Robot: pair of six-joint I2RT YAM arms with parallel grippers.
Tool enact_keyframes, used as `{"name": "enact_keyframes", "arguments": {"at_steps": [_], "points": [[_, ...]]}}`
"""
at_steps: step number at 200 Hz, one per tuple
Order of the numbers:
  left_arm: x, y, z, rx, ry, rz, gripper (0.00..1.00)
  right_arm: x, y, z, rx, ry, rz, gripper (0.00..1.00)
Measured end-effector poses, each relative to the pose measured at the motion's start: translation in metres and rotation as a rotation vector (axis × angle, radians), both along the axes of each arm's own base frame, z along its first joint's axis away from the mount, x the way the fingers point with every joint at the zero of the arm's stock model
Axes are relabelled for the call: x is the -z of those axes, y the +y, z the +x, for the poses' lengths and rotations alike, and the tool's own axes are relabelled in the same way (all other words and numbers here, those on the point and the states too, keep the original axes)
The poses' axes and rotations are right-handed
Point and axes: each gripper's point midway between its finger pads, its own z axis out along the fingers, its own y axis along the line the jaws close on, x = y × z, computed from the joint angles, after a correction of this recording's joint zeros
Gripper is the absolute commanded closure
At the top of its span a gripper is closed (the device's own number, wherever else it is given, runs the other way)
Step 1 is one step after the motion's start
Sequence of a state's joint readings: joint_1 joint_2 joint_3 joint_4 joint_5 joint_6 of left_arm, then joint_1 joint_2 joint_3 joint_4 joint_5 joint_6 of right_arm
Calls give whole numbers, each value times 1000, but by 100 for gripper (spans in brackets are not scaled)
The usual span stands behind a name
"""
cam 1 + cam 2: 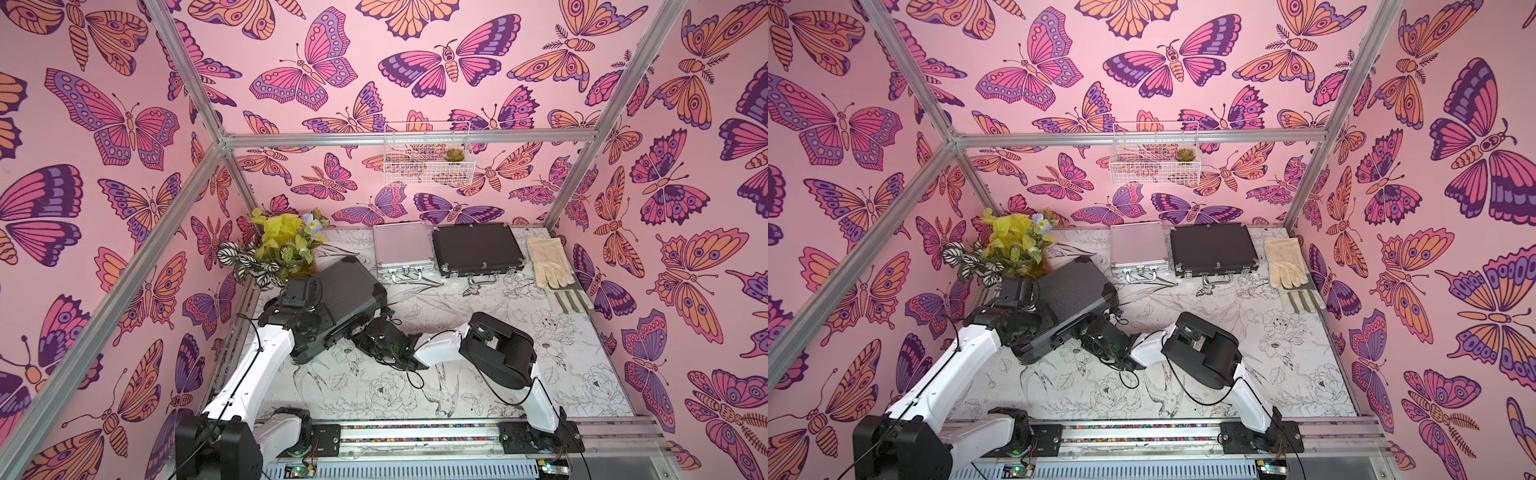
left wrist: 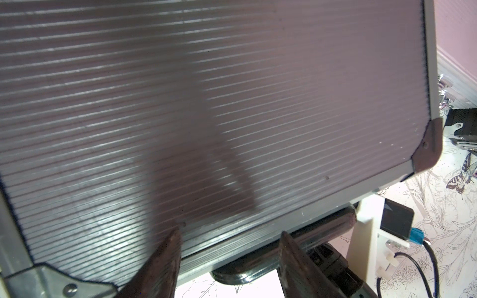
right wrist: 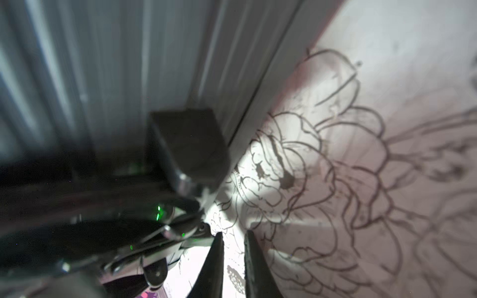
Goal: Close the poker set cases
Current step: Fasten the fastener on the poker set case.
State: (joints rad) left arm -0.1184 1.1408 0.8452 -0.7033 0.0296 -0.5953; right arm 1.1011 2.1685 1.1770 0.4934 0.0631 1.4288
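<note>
Taking the far wall as 12 o'clock, the large black ribbed case (image 1: 349,286) lies at about 9 o'clock on the flower-printed bench (image 1: 478,374), just in front of the leafy plant (image 1: 278,245). Its lid is dark and finely ribbed, framed by pale metal trim with riveted dark corner caps, and its handle (image 2: 284,247) sits along the near edge. Whether the lid has seated fully on the base cannot be told.

The small silver case (image 1: 399,245) lies flat and shut at 12 o'clock with its handle toward the robot. Just beside it at 1 o'clock is the medium black metal-trimmed case (image 1: 476,247), also flat and shut. A cream glove (image 1: 548,262) lies at 2 o'clock.

The left arm rises from its base at 7 o'clock and bends its wrist down over the large case's near-left part. The left end effector (image 2: 231,233) is spread open and grips nothing. One fingertip (image 2: 175,234) rests on the ribbed lid close to its near edge.

The right arm starts at 5 o'clock with its elbow raised and sweeps its forearm low toward 9 o'clock, up to the case's near wall. The right end effector (image 3: 233,234) is all but closed. Only a sliver of bench shows between its fingers, nothing is held, and it sits beside a blurred latch (image 3: 188,147).
</note>
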Motion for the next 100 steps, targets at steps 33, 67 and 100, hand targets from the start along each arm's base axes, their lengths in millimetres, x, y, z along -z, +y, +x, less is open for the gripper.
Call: {"name": "enact_keyframes", "arguments": {"at_steps": [33, 67, 100], "points": [[1, 0, 0, 0, 0, 0, 38, 1, 1, 1, 26, 26, 19, 80], [0, 0, 0, 0, -7, -1, 38, 0, 5, 3, 47, 42, 45, 80], [0, 0, 1, 0, -11, -1, 38, 0, 7, 2, 65, 48, 109, 80]]}}
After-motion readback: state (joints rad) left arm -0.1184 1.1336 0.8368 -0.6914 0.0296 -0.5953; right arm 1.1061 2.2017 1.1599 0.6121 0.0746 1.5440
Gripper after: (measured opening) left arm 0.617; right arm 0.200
